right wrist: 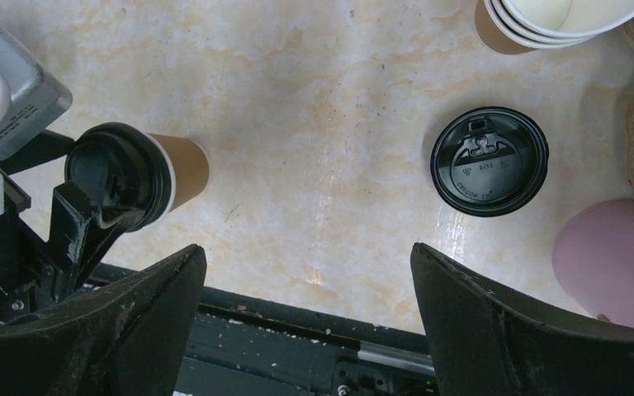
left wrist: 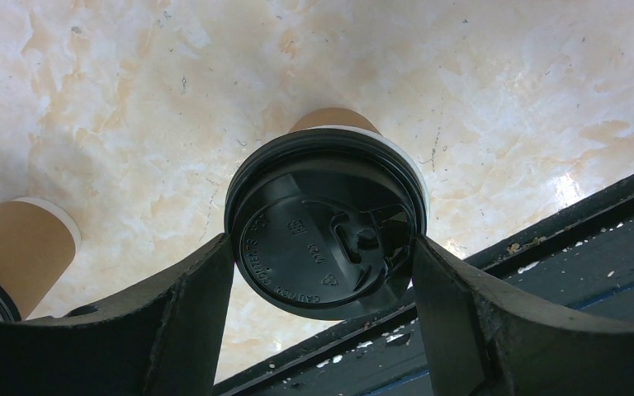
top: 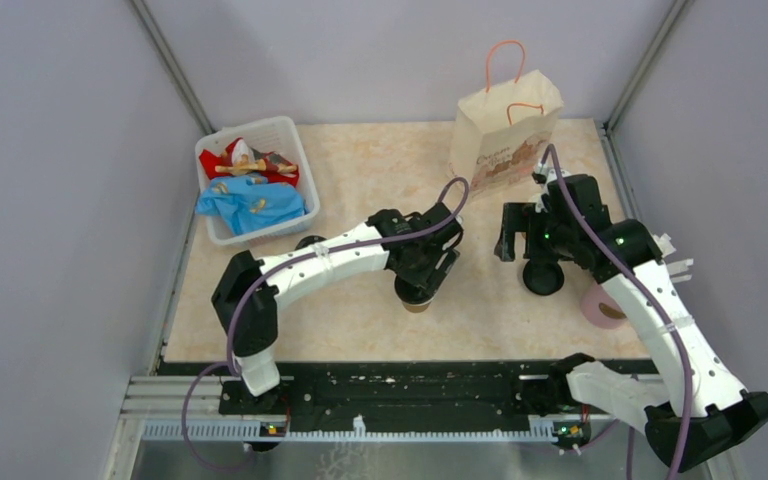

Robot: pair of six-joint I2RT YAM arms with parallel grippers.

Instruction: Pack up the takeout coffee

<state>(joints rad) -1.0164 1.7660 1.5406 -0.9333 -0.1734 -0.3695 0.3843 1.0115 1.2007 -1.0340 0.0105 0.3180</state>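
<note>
Left gripper [left wrist: 324, 252]: jaws closed partway, pinching the rim of the black lid [left wrist: 322, 223] seated on a brown paper cup [left wrist: 334, 120] that stands on the marble-patterned table [left wrist: 173, 74]. Right gripper [right wrist: 309, 256]: jaws spread wide, holding nothing, above the table. A loose lid [right wrist: 489, 162] lies flat near the pink cup [right wrist: 619, 264]. A second brown cup [left wrist: 16, 247] stands beside the first.

The worktop [top: 360, 170] is cream with a pale orange marble pattern. In the centre the paper cup [left wrist: 334, 121] is brown with a white rim and a black lid [left wrist: 326, 235]. The bag [top: 505, 135] at the top is cream with orange handles.
</note>
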